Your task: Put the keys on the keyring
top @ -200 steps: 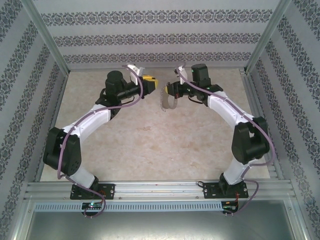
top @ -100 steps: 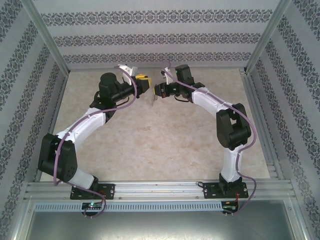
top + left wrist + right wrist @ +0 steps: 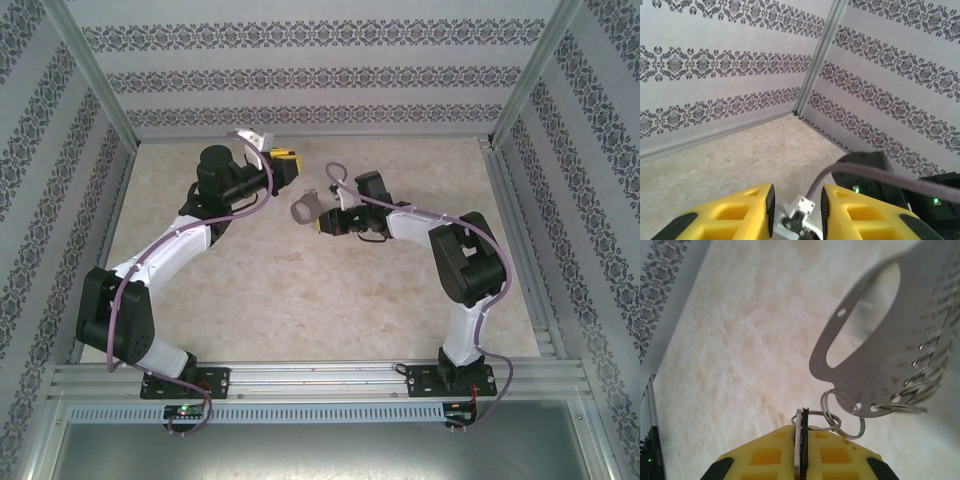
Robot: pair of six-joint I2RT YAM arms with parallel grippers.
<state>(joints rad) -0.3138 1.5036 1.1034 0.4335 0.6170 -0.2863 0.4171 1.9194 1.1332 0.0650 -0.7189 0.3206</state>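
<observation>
Spanning the floor of an enclosure with patterned walls (image 3: pixel 300 75), the pale marbled bench (image 3: pixel 300 300) has both arms bolted at its near edge. The left arm (image 3: pixel 165 250) reaches toward the far left-centre and the right arm (image 3: pixel 460 260) bends in from the right, so the two claws sit near each other over the far half of the bench, close but apart. The right claw (image 3: pixel 801 429) has its yellow fingers pressed together, pinching the keyring (image 3: pixel 870 360) by a small wire ring (image 3: pixel 815 417) caught edge-on between the pads. The keyring itself is a flat silver-grey plate with a long oval opening, hanging tilted above the bench; the wire ring passes through a hole at the plate's lower corner. A row of thin rings (image 3: pixel 922 385) threads through holes along the plate's right edge, blurred toward the far end. From above, the keyring shows as a grey shape just left of the right claw, between the two claws. The left claw (image 3: pixel 797 197) is held off the bench with its fingers a narrow gap apart, and that gap is empty: beyond it shows part of the right arm, with a pale square end and a darker part below, cut off by the picture's edge.
</observation>
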